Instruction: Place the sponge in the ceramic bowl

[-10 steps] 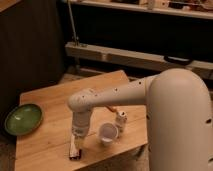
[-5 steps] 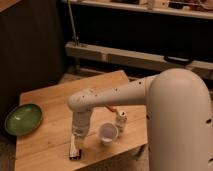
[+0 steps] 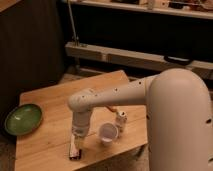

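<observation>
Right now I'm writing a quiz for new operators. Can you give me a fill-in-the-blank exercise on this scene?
The ceramic bowl is glazed ____. The gripper is low over the ____ table, near its front edge. Beside the gripper stands a white ____.
Missing words: green; wooden; cup.

A white cup stands near the front edge of a wooden table. Just right of the cup stands a small white bottle-like item. Just behind the cup lies an orange stick, partly hidden. Left of the cup, at the table's front edge, lies a flat dark-and-white bar, with the gripper right above it. Well behind the cup, a long pale rail runs along the dark back wall.
</observation>
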